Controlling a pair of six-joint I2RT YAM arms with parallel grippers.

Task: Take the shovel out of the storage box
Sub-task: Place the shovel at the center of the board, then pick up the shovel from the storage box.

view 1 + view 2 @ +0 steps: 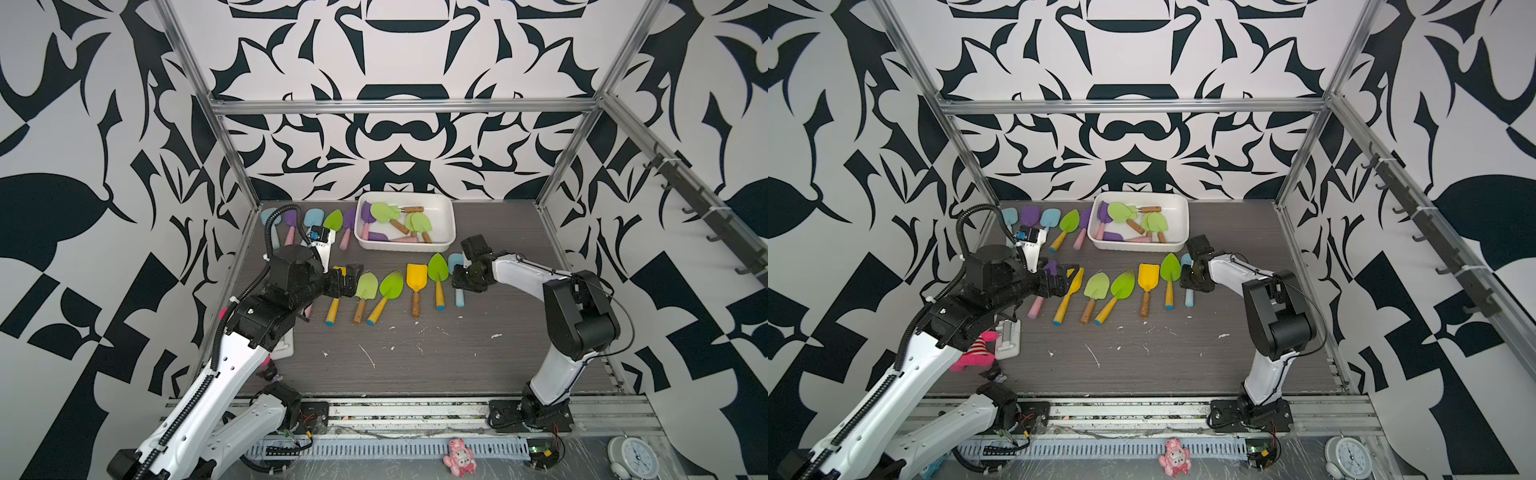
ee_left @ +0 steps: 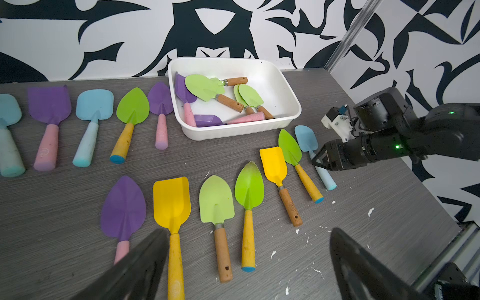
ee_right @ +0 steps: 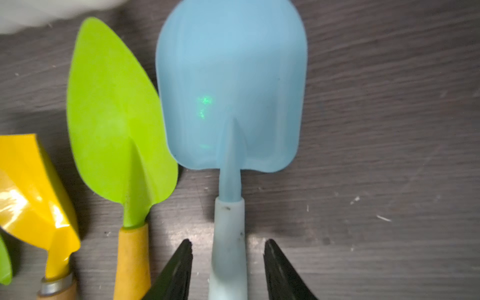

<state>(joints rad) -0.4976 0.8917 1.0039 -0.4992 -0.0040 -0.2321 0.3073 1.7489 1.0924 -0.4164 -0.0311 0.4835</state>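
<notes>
Grey table (image 3: 389,104), blue shovel (image 3: 231,85), right hand (image 3: 228,249) astride

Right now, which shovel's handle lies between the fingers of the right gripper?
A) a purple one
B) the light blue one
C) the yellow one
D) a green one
B: in the right wrist view, the handle of the light blue shovel sits inside the open right gripper, not gripped.

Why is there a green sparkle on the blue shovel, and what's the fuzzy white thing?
Right wrist view: the sparkle on the light blue shovel looks like reflected green light; same view, the fuzzy white shape is likely the storage box, blurred.
</notes>
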